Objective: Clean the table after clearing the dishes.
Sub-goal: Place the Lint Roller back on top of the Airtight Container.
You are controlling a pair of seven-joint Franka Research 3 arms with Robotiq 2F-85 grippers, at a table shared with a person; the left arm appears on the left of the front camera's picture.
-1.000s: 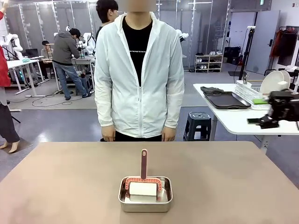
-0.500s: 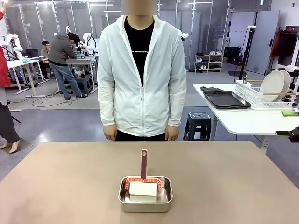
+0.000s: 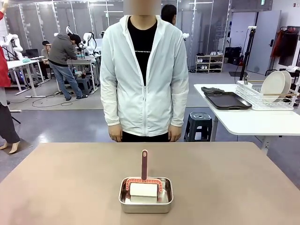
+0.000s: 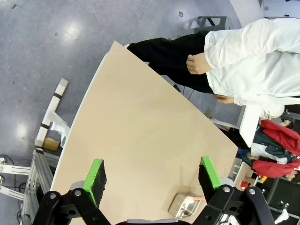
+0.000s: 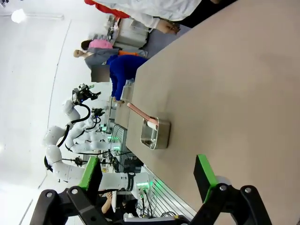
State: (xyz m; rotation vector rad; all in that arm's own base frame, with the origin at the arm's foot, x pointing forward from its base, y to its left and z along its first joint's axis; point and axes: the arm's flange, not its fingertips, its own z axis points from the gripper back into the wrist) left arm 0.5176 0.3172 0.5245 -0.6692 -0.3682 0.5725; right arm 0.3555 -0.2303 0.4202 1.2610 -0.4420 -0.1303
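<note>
Both the left gripper (image 4: 152, 174) and right gripper (image 5: 148, 174) are seen spread wide and empty above the worktop (image 3: 70, 178), the dishes (image 3: 273, 85) being racked at 2 o'clock on the side table.

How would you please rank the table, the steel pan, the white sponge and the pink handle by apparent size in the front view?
1. table
2. steel pan
3. white sponge
4. pink handle, though it is longer and thinner than the sponge, so that pair is close.
</note>
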